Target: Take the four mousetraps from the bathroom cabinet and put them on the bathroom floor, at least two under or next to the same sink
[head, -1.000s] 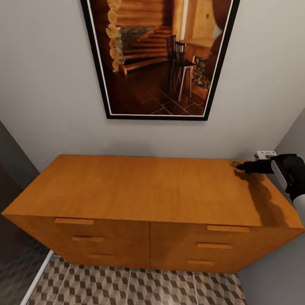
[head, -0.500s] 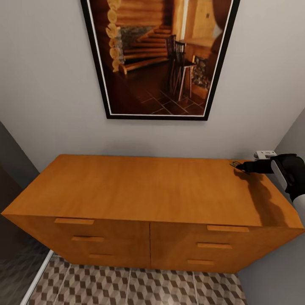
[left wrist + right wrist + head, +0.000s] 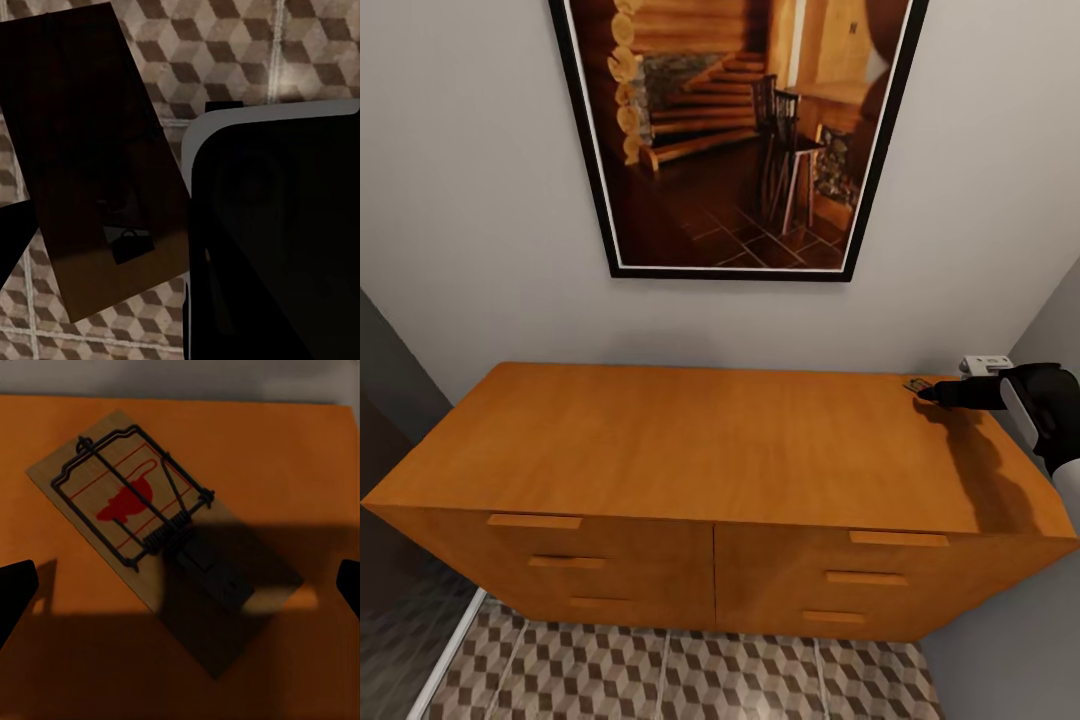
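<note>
Starting at the left, the patterned cube-print tile floor (image 3: pixel 690 675) shows below the low, wide orange-brown wooden cabinet (image 3: pixel 690 450), whose top stretches right to the far right corner, where your right gripper (image 3: pixel 932 395) reaches in beside the flat brown wooden mousetrap (image 3: pixel 914 386) with its thin metal spring bar. In the right wrist view the mousetrap (image 3: pixel 161 536) lies flat on the cabinet top between the two dark fingertips (image 3: pixel 15 592), which stand spread wide on either side and touch nothing, so that gripper is open and not yet gripping. The risk, I judge, is that you close on such a thin plate too high and the pads skate over it, or nudge it toward the wall. The left wrist view gives what the head camera cannot: a dark brown plate (image 3: pixel 97 165) hanging over the tiles beside the gripper body, apparently another trap in the left gripper, though I cannot tell whether those fingers are clamped.
</note>
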{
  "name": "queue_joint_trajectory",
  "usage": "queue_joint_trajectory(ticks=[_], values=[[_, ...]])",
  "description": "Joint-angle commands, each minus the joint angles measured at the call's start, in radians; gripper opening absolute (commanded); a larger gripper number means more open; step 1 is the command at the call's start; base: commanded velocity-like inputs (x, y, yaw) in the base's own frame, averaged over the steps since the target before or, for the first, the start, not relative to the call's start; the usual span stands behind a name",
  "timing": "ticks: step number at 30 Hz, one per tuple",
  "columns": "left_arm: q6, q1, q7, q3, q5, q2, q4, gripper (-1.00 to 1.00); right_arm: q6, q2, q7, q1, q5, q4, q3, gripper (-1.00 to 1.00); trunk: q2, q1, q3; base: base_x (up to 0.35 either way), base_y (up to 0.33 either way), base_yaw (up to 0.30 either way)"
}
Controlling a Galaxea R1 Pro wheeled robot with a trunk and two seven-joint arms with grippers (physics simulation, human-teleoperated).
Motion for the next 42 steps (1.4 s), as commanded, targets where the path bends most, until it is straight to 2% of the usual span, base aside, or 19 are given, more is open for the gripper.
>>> queue_joint_trajectory(ticks=[1, 17, 27, 42], values=[[-0.002, 0.000, 0.005, -0.009, 0.004, 0.000, 0.000, -1.00, 0.005, -0.002, -0.004, -0.001, -0.009, -0.001, 0.005, 1.00, 0.000, 0.000, -0.001, 0.000, 0.000, 0.000], [-0.002, 0.000, 0.005, -0.009, 0.004, 0.000, 0.005, -1.00, 0.009, -0.002, -0.013, -0.001, -0.003, 0.000, 0.005, 1.00, 0.000, 0.000, -0.001, 0.000, 0.000, 0.000], [-0.002, 0.000, 0.005, -0.009, 0.004, 0.000, 0.013, -1.00, 0.093, -0.002, -0.027, -0.001, -0.003, 0.000, 0.003, 1.00, 0.000, 0.000, -0.001, 0.000, 0.000, 0.000], [-0.002, 0.000, 0.005, -0.009, 0.004, 0.000, 0.014, -1.00, 0.101, -0.002, -0.032, -0.001, -0.004, -0.006, 0.004, 1.00, 0.000, 0.000, -0.001, 0.000, 0.000, 0.000]])
